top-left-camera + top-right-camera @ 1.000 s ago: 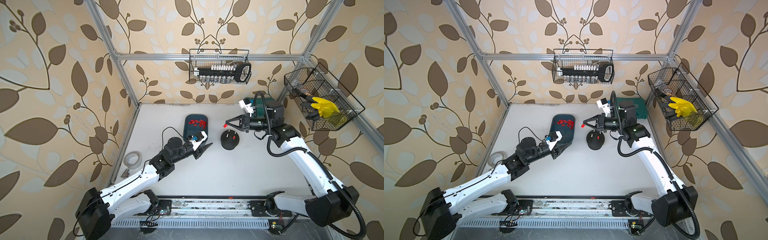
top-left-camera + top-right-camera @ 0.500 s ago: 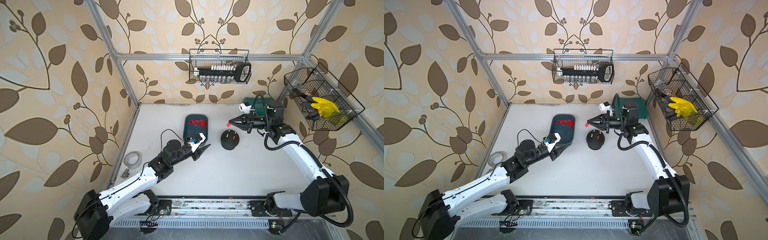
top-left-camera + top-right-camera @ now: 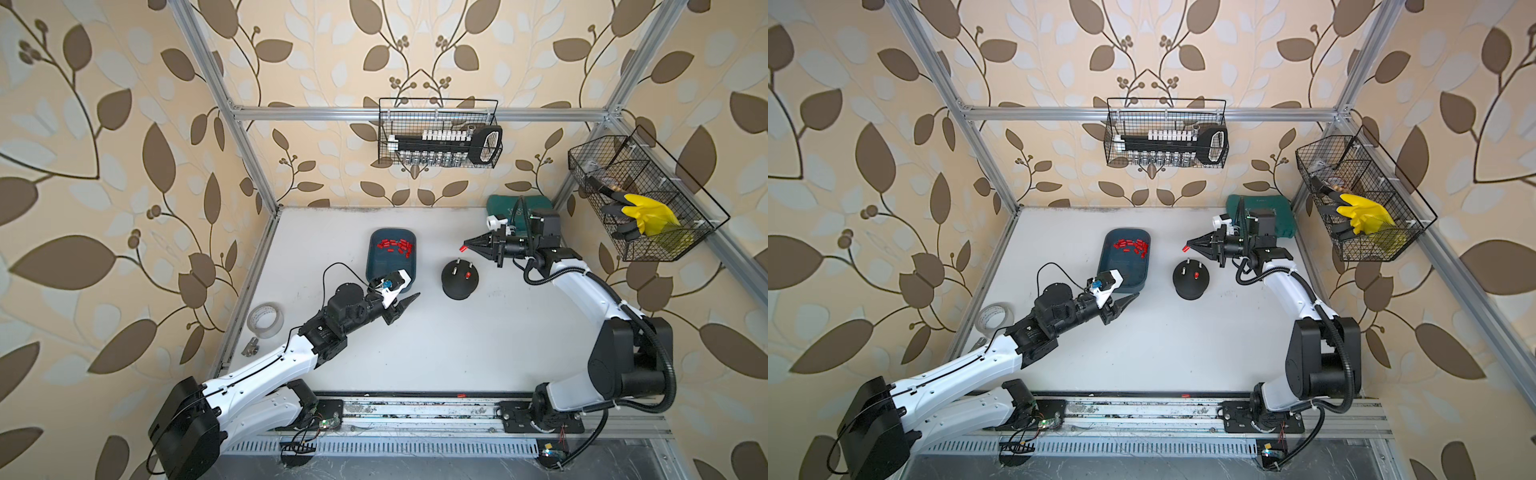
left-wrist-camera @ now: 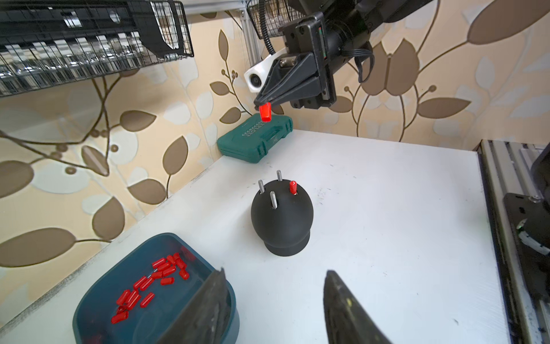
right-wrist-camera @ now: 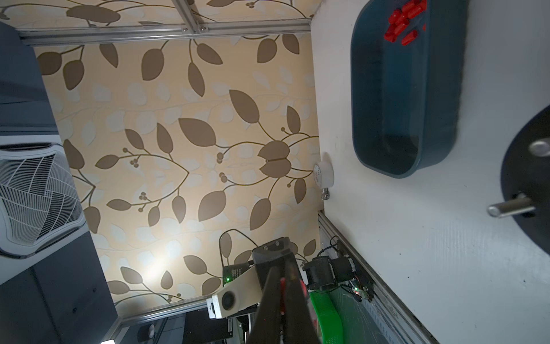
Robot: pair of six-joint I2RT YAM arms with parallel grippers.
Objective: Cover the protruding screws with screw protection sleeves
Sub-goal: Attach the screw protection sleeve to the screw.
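The black dome base (image 3: 459,286) (image 3: 1191,286) (image 4: 281,220) stands mid-table. In the left wrist view three protruding screws (image 4: 273,199) stand bare, and one carries a red sleeve (image 4: 293,187). My right gripper (image 3: 467,246) (image 3: 1190,244) (image 4: 258,102) (image 5: 282,286) is shut on one red screw protection sleeve (image 3: 462,249) (image 4: 265,112), hanging above the dome's far side, clear of the screws. More sleeves (image 3: 395,246) (image 4: 148,286) (image 5: 401,20) lie in the blue tray (image 3: 376,270) (image 4: 89,303). My left gripper (image 3: 409,303) (image 3: 1127,305) (image 4: 275,271) is open and empty beside the tray's near end.
A green tool case (image 3: 500,204) (image 4: 253,140) lies at the back right corner. A tape roll (image 3: 266,319) and a small silver fitting (image 3: 250,347) sit by the left wall. Wire baskets hang on the back wall (image 3: 440,139) and right wall (image 3: 640,199).
My left gripper's jaws have opened wider. The right arm's elbow and shoulder have swung to a new pose, while its tip with the red sleeve has stayed over the dome's far side.
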